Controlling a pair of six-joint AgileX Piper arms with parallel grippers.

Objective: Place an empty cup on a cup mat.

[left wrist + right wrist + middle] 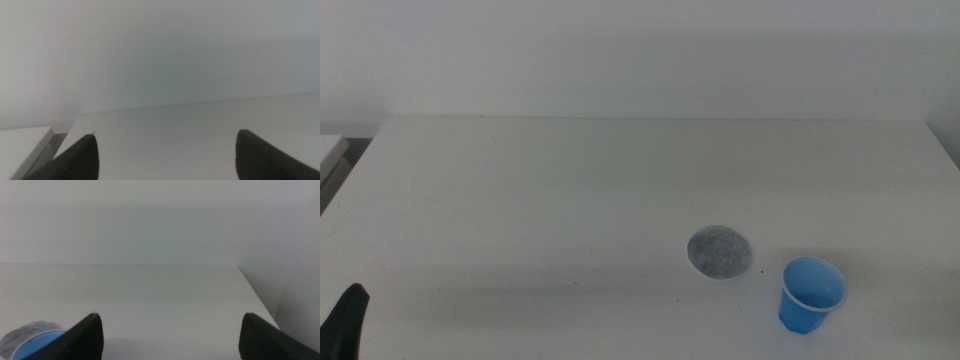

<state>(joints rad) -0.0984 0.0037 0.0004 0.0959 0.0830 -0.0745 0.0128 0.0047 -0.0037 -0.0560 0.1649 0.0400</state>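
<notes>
A small bright blue cup [811,295] stands upright and empty on the white table at the front right. The round grey speckled cup mat [719,252] lies flat just to its left and a little farther back, apart from it. In the right wrist view the cup's rim [37,346] and the mat's edge [20,334] show beside one jaw. My right gripper [170,340] is open and empty, out of the middle view. My left gripper [165,157] is open and empty; only its dark tip [345,320] shows at the front left corner.
The white table [570,190] runs back to a white wall. Its left edge shows a gap and a pale ledge [332,150]. In the right wrist view the table's right edge [257,300] drops off.
</notes>
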